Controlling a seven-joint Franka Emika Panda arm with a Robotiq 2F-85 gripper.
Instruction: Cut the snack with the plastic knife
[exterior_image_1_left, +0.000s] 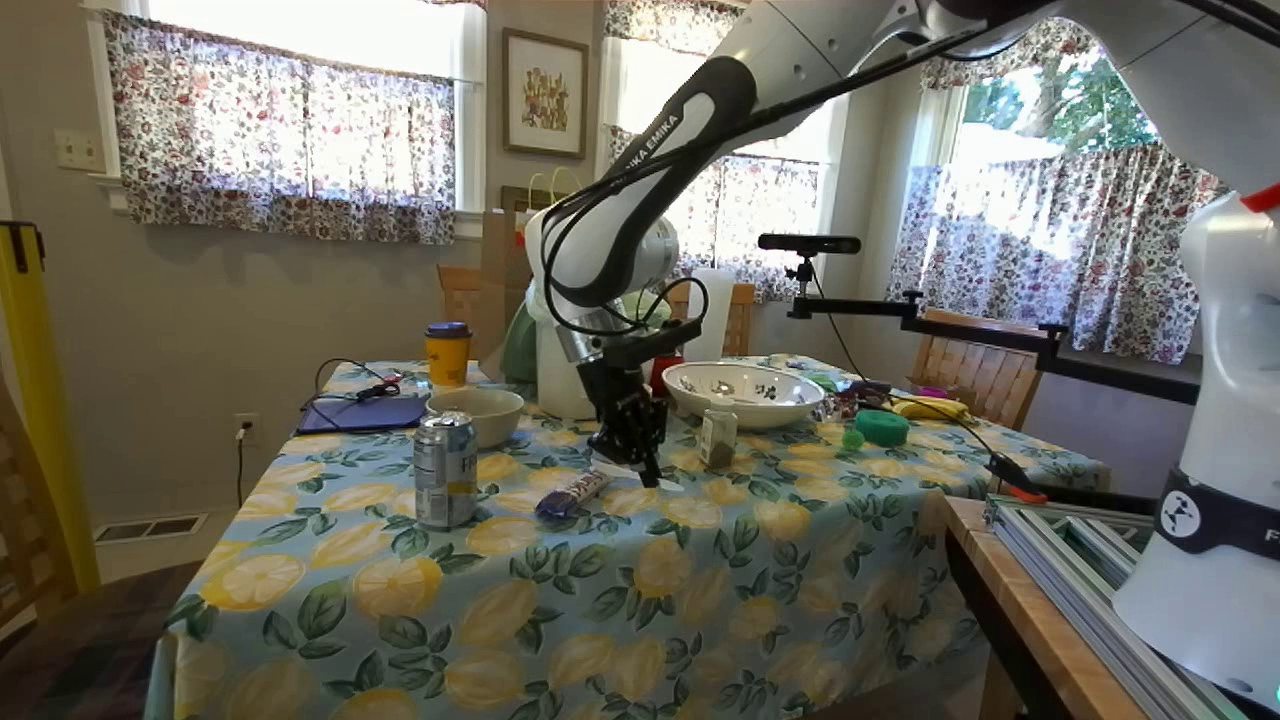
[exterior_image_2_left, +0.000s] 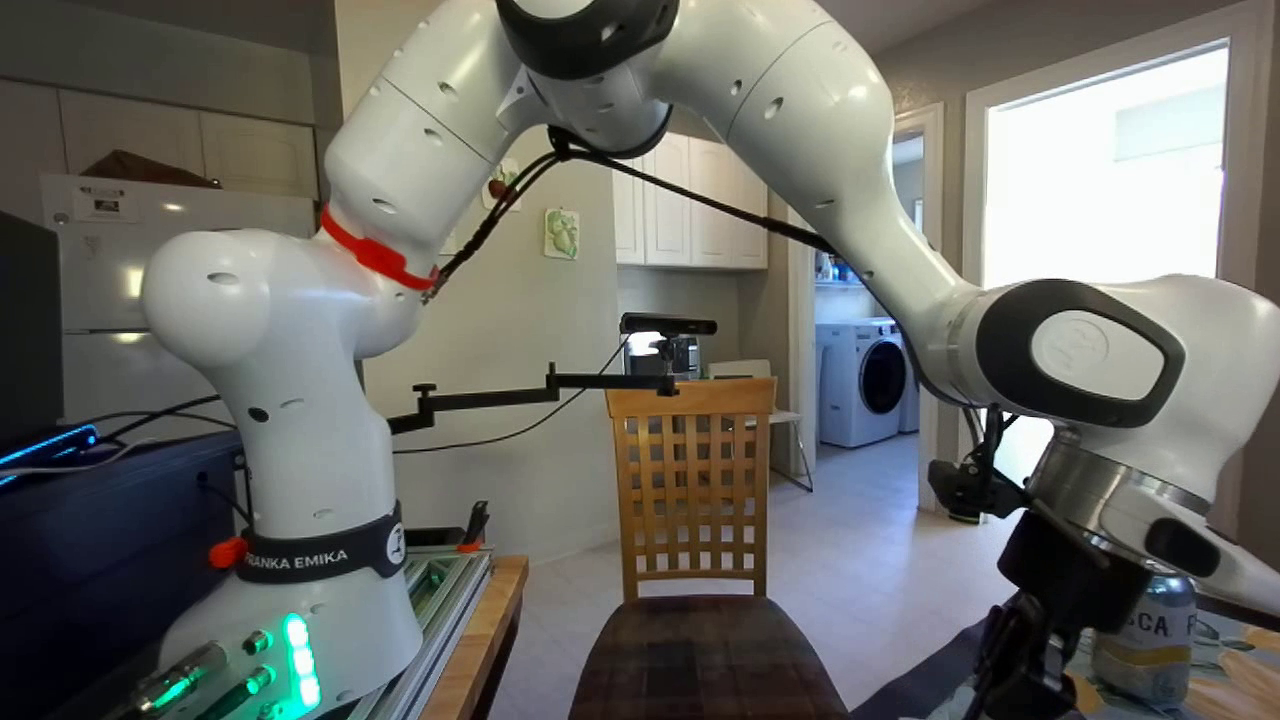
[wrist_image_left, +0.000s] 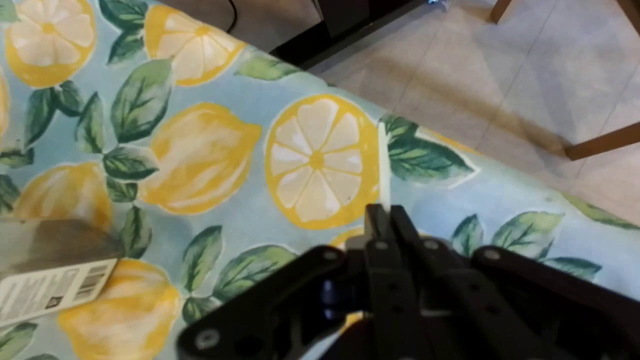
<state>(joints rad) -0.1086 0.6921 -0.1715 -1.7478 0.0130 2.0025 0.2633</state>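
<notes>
The base band (exterior_image_2_left: 320, 552) reads "FRANKA EMIKA", the can (exterior_image_2_left: 1148, 655) "SCA".

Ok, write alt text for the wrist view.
Black robot jaws clamp a thin white plastic knife, seen edge-on over a lemon-print tablecloth. A barcoded container is cut off at the left edge; pale floor shows beyond the cloth at upper right.

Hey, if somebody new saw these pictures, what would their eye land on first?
Probably the big white robot arm, looming over the upper part of both exterior views. Next, likely the bright lemon-print tablecloth, spread beneath the hand, which holds a thin white knife. In an exterior view, a wrapped snack also stands out on the tablecloth, near the knife.
</notes>
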